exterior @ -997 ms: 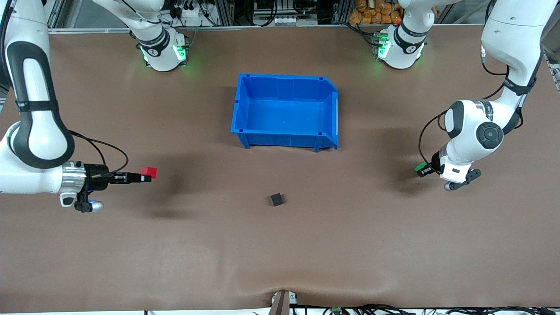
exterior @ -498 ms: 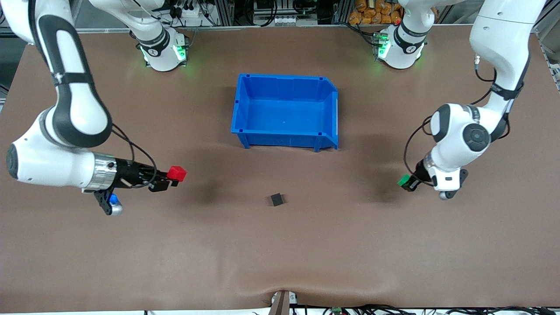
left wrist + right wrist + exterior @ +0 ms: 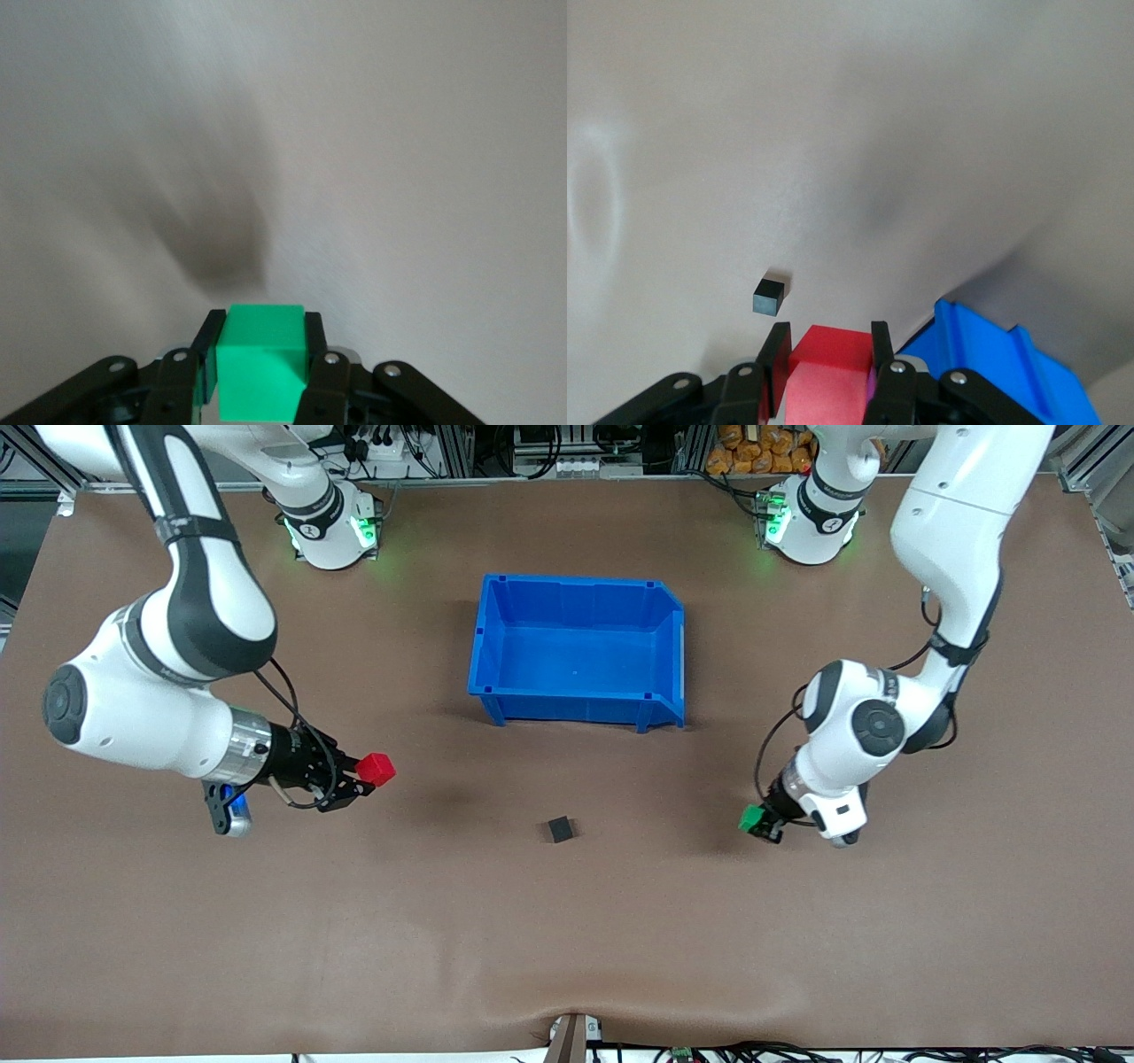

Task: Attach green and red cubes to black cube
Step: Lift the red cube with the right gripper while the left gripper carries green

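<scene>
The black cube (image 3: 560, 830) sits alone on the brown table, nearer the front camera than the blue bin; it also shows in the right wrist view (image 3: 769, 297). My right gripper (image 3: 365, 773) is shut on the red cube (image 3: 376, 767), held above the table toward the right arm's end; the red cube shows between the fingers in the right wrist view (image 3: 825, 372). My left gripper (image 3: 762, 822) is shut on the green cube (image 3: 753, 817), held above the table toward the left arm's end; it shows in the left wrist view (image 3: 260, 367).
An open blue bin (image 3: 496, 638) stands mid-table, farther from the front camera than the black cube; its corner shows in the right wrist view (image 3: 992, 354). The brown table mat (image 3: 567, 948) has a slight wrinkle at the front edge.
Both arms have swung inward toward the black cube: the right gripper with the red cube and the left gripper with the green cube are each closer to the table's middle. The black cube has not moved.
</scene>
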Robot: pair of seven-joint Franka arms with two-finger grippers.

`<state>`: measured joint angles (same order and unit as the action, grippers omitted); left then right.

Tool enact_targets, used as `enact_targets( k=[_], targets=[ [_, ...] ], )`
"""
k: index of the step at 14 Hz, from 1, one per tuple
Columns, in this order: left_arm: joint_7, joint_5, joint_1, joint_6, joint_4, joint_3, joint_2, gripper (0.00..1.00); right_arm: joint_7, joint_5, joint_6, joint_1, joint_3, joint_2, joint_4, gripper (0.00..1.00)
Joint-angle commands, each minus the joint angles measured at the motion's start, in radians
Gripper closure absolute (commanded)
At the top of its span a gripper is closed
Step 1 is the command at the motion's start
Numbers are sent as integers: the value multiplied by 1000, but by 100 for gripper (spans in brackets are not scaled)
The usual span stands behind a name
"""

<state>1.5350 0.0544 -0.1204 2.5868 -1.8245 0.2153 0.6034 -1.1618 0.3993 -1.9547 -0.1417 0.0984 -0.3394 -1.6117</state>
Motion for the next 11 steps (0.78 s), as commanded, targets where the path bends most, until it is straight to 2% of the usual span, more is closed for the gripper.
enact_targets(
  k=[1, 5, 8, 11],
  targets=[
    [112, -10, -44, -33, 117, -7, 64, 100, -194, -25, -6, -30, -6, 20, 30, 100],
    [279, -10, -103, -33, 195, -7, 111, 100, -248, -16, -1, -13, -12, 20, 53, 100],
    [399, -10, -163, -33, 214, -10, 119, 100, -309, -11, 0, -7, -11, 4, 169, 100],
    [522, -5, -218, -34, 263, -17, 153, 100, -322, -13, 0, -30, -11, -15, 190, 100]
  ],
)
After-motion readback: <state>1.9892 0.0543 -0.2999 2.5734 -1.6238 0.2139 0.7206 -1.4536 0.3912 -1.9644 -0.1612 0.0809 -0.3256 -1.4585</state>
